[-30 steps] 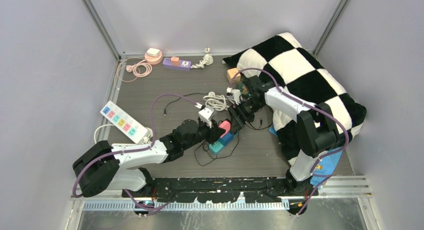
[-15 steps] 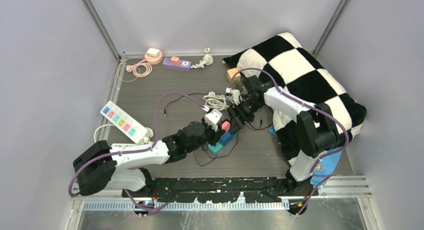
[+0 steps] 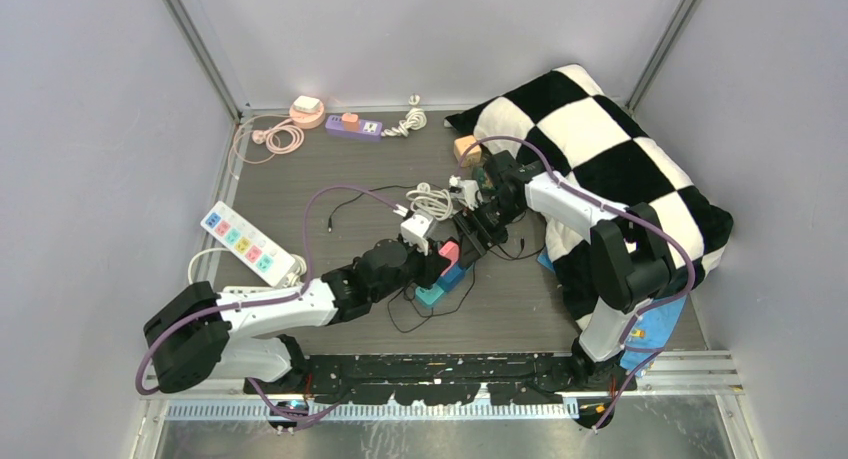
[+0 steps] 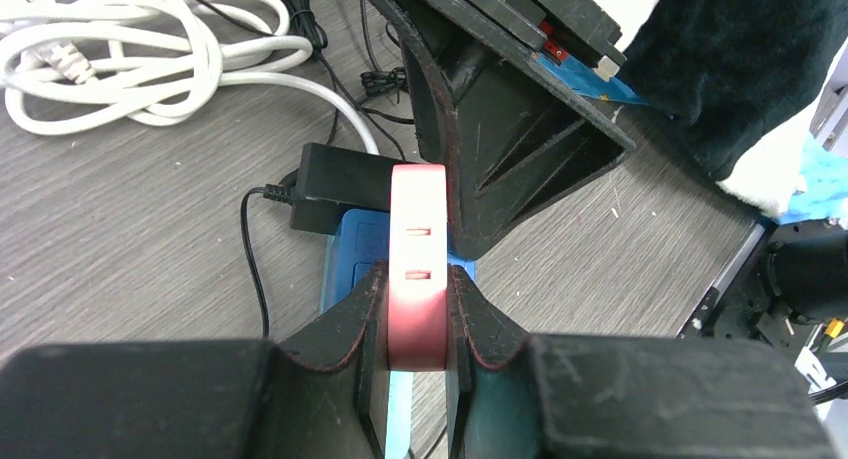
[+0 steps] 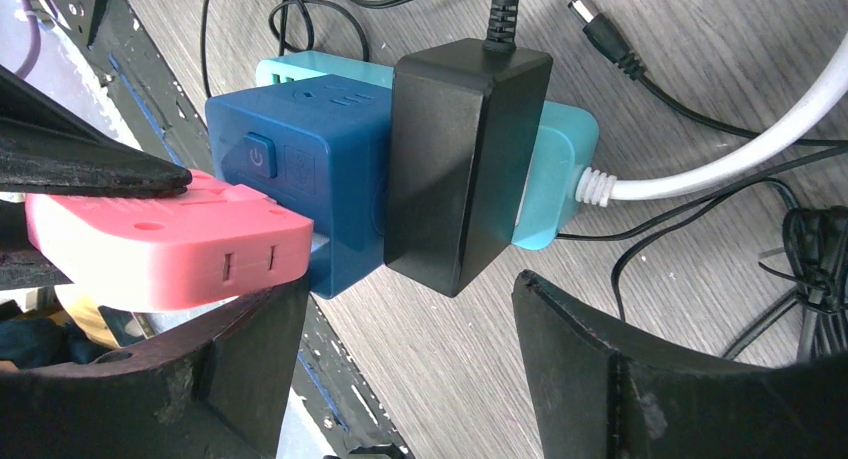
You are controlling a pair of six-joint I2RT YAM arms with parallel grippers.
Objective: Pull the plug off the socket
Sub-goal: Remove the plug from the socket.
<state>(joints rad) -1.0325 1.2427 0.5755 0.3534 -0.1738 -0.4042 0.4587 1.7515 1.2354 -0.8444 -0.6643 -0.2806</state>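
Observation:
A pink plug (image 3: pixel 450 251) (image 4: pixel 417 239) (image 5: pixel 160 249) butts against the side of a dark blue cube socket (image 5: pixel 300 179) (image 4: pixel 352 251) (image 3: pixel 457 274). Whether its prongs are still seated is hidden. My left gripper (image 4: pixel 417 279) (image 3: pixel 440 260) is shut on the pink plug, one finger on each flat face. A black adapter (image 5: pixel 465 159) (image 4: pixel 340 184) is plugged into a teal power strip (image 5: pixel 560 169) (image 3: pixel 432 295), beside the cube. My right gripper (image 5: pixel 405 299) (image 3: pixel 470 229) hangs open just above the cube and adapter, touching nothing.
A coiled white cable (image 3: pixel 430 200) and thin black cords (image 5: pixel 800 259) lie just beyond the cube. A black-and-white checked pillow (image 3: pixel 600 149) fills the right side. A white power strip (image 3: pixel 250 244) lies at the left. A purple strip (image 3: pixel 353 127) sits by the back wall.
The left gripper, still holding the pink plug, shifted slightly right and back again. The right gripper barely moved. Both grips look the same.

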